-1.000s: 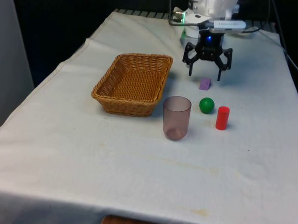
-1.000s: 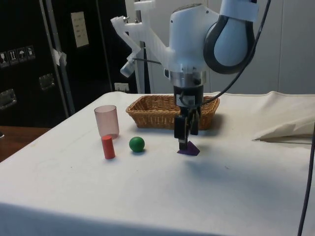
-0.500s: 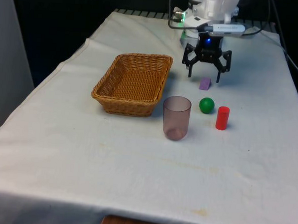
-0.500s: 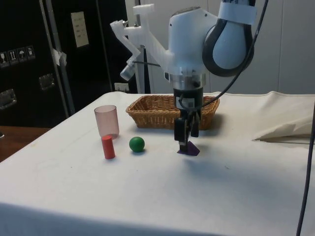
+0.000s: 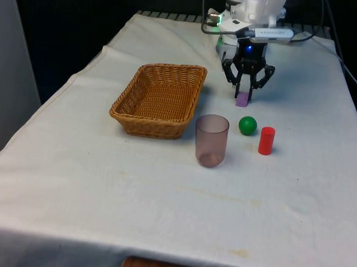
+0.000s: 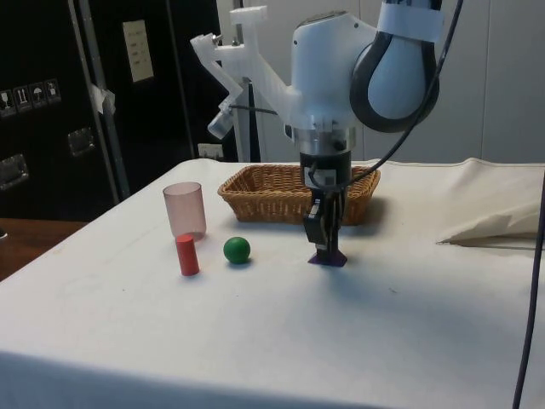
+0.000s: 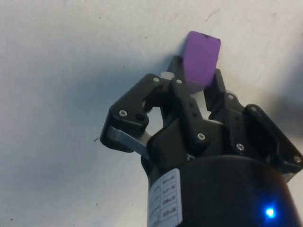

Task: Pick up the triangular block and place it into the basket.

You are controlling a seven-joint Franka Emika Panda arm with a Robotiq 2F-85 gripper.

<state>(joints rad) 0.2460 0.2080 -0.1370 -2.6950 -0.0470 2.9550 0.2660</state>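
Your gripper (image 5: 243, 94) pinches the purple triangular block (image 5: 242, 100) on the cloth, right of the basket (image 5: 159, 98).

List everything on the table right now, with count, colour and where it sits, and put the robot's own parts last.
triangular block: one, purple, on the cloth between the gripper's fingers, to the front view's right of the basket.
basket: one, tan wicker, on the front view's left of the block, nothing inside it.
cup: one, translucent pinkish, upright, just in front of the basket's near right corner in the front view.
ball: one, green, on the cloth between the cup and the cylinder.
cylinder: one, red, upright, to the front view's right of the ball.
gripper: one, black, fingers closed on the block's sides, block resting on the cloth.
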